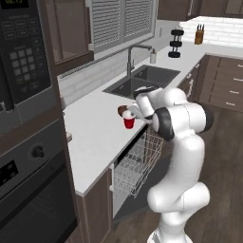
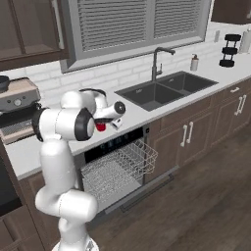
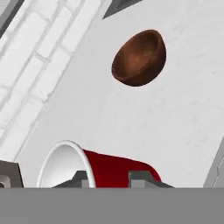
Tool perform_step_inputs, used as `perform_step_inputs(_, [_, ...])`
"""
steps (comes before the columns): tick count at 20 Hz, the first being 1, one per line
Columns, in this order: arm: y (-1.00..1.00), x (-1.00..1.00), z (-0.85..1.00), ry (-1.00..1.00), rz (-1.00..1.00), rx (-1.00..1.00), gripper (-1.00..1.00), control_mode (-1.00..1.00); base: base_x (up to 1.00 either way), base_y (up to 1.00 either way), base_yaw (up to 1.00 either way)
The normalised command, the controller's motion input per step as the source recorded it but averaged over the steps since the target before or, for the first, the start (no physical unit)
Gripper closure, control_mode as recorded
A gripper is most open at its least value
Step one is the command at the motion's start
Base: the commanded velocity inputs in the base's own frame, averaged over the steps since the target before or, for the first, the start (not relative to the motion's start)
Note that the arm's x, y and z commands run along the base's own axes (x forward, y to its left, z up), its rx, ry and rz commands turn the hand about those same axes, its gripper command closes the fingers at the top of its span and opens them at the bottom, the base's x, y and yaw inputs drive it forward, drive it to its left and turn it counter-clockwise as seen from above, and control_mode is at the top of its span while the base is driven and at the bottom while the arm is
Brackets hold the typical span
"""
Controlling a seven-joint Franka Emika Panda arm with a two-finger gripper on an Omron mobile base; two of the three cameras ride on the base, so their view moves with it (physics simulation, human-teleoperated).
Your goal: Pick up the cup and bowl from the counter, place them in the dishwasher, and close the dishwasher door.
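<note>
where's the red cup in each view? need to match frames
Left base view: cup just right of centre, at the counter's front edge, against the arm's hand.
Right base view: a red sliver left of centre, mostly hidden by the arm.
Hand view: bottom centre, between the fingertips.
Shared landmark: the sink.

Occlusions and cropped items

Cup (image 3: pixel 109 168): lower part cut off in the hand view. Bowl (image 1: pixel 123 110): partly hidden behind the arm in the left base view.
</note>
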Motion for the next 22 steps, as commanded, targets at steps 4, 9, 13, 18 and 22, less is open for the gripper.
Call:
perform_step_inputs(4, [-0.56,-1.0,0.0,0.0,-0.12,0.0,1.0,-1.0,0.0,0.0,0.0])
perform_step_inputs(9, [-0.9,-0.87,-0.32,0.09,-0.17,0.04,1.0,-1.0,0.0,0.0,0.0])
perform_step_inputs(13, [-0.77,-0.13,-0.96,0.11,-0.08,0.09,1.0,-1.0,0.0,0.0,0.0])
perform_step_inputs(18, [-0.49,0.0,-1.0,0.0,0.0,0.22,1.0,-1.0,0.0,0.0,0.0])
perform_step_inputs(22, [-0.08,-0.03,-1.0,-0.05,0.0,0.16,1.0,-1.0,0.0,0.0,0.0])
